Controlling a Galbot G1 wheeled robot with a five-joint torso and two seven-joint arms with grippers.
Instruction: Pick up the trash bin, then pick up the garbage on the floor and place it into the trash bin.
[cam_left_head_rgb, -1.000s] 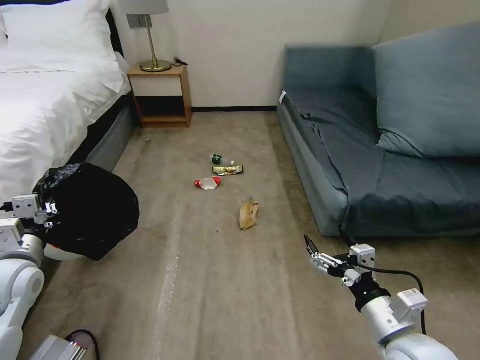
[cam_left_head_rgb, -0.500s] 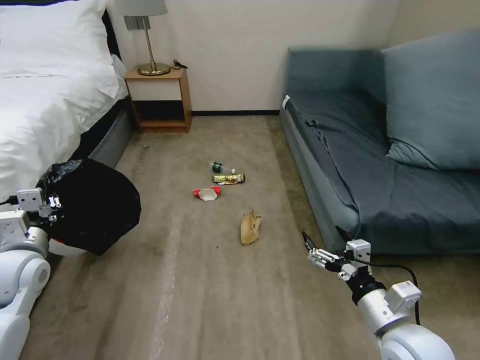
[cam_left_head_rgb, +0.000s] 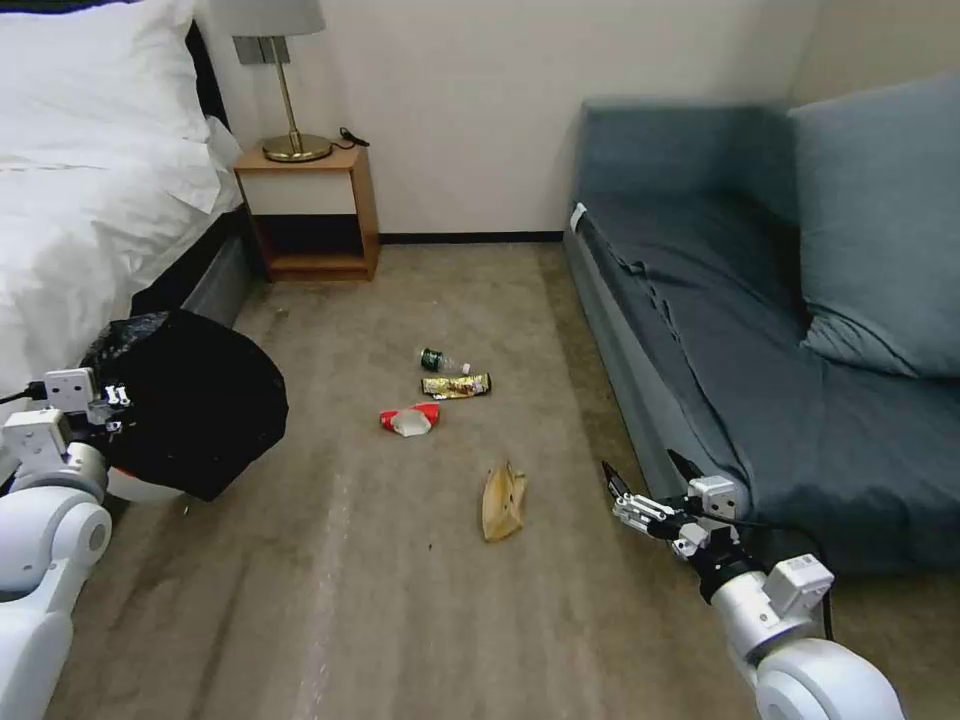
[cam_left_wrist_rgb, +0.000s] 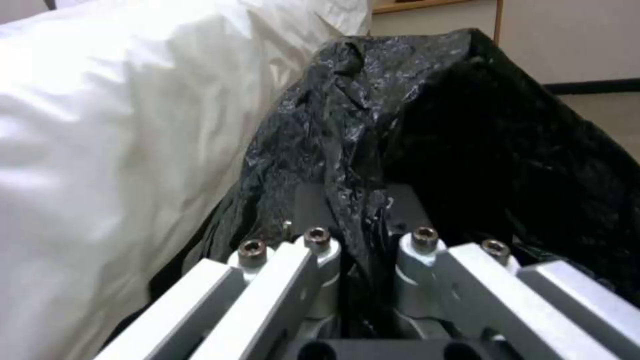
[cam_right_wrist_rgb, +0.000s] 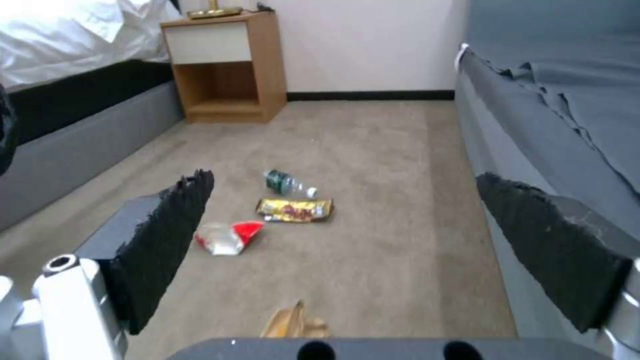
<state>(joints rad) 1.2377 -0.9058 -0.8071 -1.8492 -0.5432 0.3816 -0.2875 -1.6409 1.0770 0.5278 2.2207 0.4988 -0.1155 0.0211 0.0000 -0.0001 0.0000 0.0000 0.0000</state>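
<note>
Base has rolled forward over the last second: in the head view the whole scene has slid down-frame, so that's camera motion, the litter itself hasn't moved on the carpet (cam_left_head_rgb: 400, 600).

We have the trash bin (cam_left_head_rgb: 195, 410) off the floor in the left gripper (cam_left_head_rgb: 105, 405), low on our left beside the bed (cam_left_head_rgb: 80, 230). Left wrist view shows the jaws clenched on a fold of the black liner at the rim (cam_left_wrist_rgb: 360, 200); whether they also catch the plastic rim under the bag we can't tell, liner hides it. Bin pose relative to the arm looks unchanged, so the grasp is holding through the drive.

Right gripper (cam_left_head_rgb: 640, 480) hangs low in front of the sofa (cam_left_head_rgb: 700, 330), jaws spread wide and empty, both pads clear of everything in the right wrist view.

Garbage, all on the floor:
- crumpled brown paper bag, nearest, now just left of the right gripper
- red-and-white wrapper (cam_left_head_rgb: 409, 420), further on
- gold wrapper (cam_left_head_rgb: 455, 385) and small bottle (cam_left_head_rgb: 443, 361) just beyond it, near each other, short of the nightstand (cam_left_head_rgb: 310, 210)

Our read: step one done, we're in the approach for the first pickup. Paper bag looks like the obvious first target; it's close to within right-arm reach
</note>
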